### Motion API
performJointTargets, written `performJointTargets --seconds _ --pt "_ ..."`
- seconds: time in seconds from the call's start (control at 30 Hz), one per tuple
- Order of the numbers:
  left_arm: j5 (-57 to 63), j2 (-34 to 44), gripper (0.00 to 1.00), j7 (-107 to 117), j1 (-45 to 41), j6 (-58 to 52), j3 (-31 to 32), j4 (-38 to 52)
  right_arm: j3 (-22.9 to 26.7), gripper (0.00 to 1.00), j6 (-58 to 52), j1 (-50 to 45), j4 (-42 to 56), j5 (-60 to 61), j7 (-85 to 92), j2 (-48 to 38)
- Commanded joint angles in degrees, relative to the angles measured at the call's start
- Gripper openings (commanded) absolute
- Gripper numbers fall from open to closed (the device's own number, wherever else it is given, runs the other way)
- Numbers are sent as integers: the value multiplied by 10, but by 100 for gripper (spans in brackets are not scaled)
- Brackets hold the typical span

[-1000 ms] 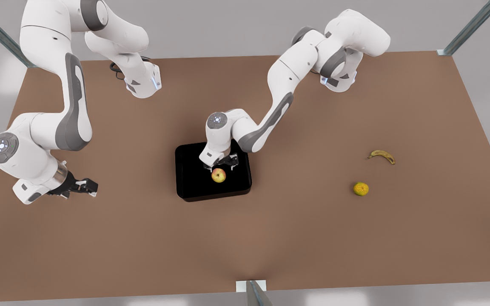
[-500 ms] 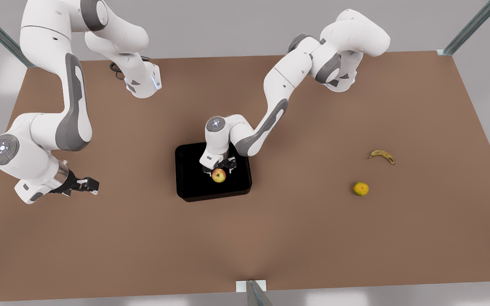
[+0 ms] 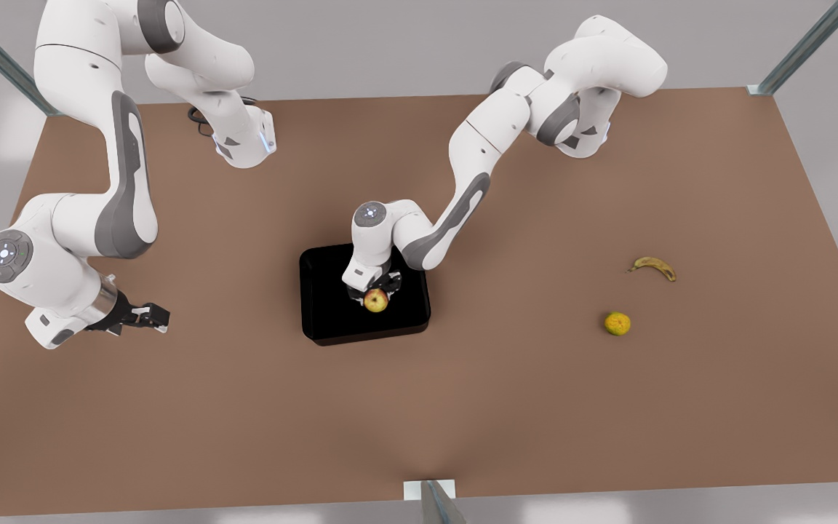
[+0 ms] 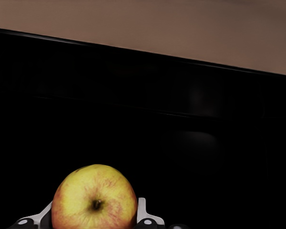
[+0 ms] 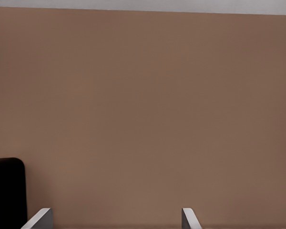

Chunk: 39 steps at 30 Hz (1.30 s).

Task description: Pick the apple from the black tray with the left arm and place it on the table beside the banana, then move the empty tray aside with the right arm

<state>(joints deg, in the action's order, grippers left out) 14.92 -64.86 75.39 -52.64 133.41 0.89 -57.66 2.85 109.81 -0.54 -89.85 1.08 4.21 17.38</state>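
A yellow-red apple [image 3: 374,300] [image 4: 94,198] lies in the black tray [image 3: 324,320] [image 4: 181,119] at mid-table. My left gripper [image 3: 374,290] [image 4: 95,217] has come down over it. Its two fingers press against the apple's sides, shut on it, and the apple still rests in the tray. The banana [image 3: 653,266] lies on the table toward the front view's right. My right gripper [image 3: 156,318] [image 5: 114,223] waits high over the table at the front view's left, open and holding nothing. A corner of the tray [image 5: 7,191] shows in the right wrist view.
An orange-yellow round fruit [image 3: 617,323] sits on the table just in front of the banana. The brown table [image 3: 419,407] spreads wide around the tray. Metal frame posts stand at the table's far corners and front edge.
The left gripper has sunk onto the apple and its fingers have drawn in against it. The right arm has hardly moved.
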Motion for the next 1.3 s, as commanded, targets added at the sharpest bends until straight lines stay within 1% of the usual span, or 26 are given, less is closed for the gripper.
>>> performJointTargets --seconds 0.0,0.07,0.2,0.23,0.27,0.33,0.37,0.4,0.47,0.5,0.53,0.57,0.6,0.63,0.67,0.73,0.77,0.83,0.9,0.97,1.0,1.03,1.1,1.17,1.2,1.27 --pt "-1 3 76 32 0 -3 0 0 0 100 0 0 0 1 2 -1" --pt "-2 18 77 25 -1 -56 4 0 0 100 0 0 0 0 2 -1" --pt "-12 92 78 -37 31 -199 54 -3 0 100 0 0 0 0 2 -1" --pt "-24 115 77 -61 38 -208 54 -11 0 100 0 0 0 -1 2 -1" --pt "-46 139 77 -97 55 -253 53 -14 1 100 -18 2 0 0 4 -2" --pt "-51 170 77 -148 90 -295 54 -29 -14 100 -148 -3 1 -1 1 -69" --pt "-65 179 77 -193 114 -316 54 -29 -48 100 -231 -3 2 -1 0 -111" --pt "-67 187 77 -230 137 -329 54 -32 -61 100 -250 -3 11 4 -2 -124" --pt "-82 242 77 -321 194 -324 54 -107 -107 100 -315 -3 50 21 -6 -123" --pt "-82 285 77 -375 227 -301 54 -176 -130 100 -324 -4 50 33 -53 -123" --pt "-82 342 77 -436 261 -239 54 -278 -165 100 -323 -12 49 38 -82 -120" --pt "-82 352 77 -488 283 -221 50 -309 -186 100 -319 -49 49 47 -202 -114" --pt "-81 353 77 -535 308 -220 50 -310 -196 98 -295 -113 51 45 -305 -88" --pt "-81 353 77 -581 338 -221 50 -311 -196 100 -207 -150 49 49 -408 -71" --pt "-80 353 77 -629 371 -219 50 -313 -196 100 -196 -158 50 62 -513 -45" --pt "-77 335 77 -658 395 -174 49 -331 -197 100 -157 -167 44 63 -583 -6" --pt "-74 313 77 -655 395 -129 48 -348 -196 100 -132 -166 24 65 -591 -4" --pt "-68 289 77 -654 396 -82 39 -364 -175 100 -36 -163 -93 68 -575 -51" --pt "-56 278 77 -653 397 -77 36 -364 -130 100 -41 -168 -141 84 -539 -97" --pt "-41 269 77 -654 398 -68 28 -363 -121 100 -36 -168 -141 96 -554 -93" --pt "-29 269 82 -655 402 -68 28 -363 -119 100 -29 -168 -141 96 -554 -83" --pt "-10 280 100 -658 402 -82 27 -361 -119 100 -2 -168 -141 96 -553 -60" --pt "-16 354 100 -665 404 -168 28 -356 -119 100 23 -168 -141 95 -553 -33" --pt "-142 452 100 -735 434 -294 24 -325 -119 100 33 -168 -141 89 -540 -17" --pt "-191 490 100 -737 454 -309 25 -326 -119 100 37 -168 -141 89 -530 -6" --pt "-190 585 100 -758 481 -375 18 -330 -119 100 52 -167 -141 89 -496 16"
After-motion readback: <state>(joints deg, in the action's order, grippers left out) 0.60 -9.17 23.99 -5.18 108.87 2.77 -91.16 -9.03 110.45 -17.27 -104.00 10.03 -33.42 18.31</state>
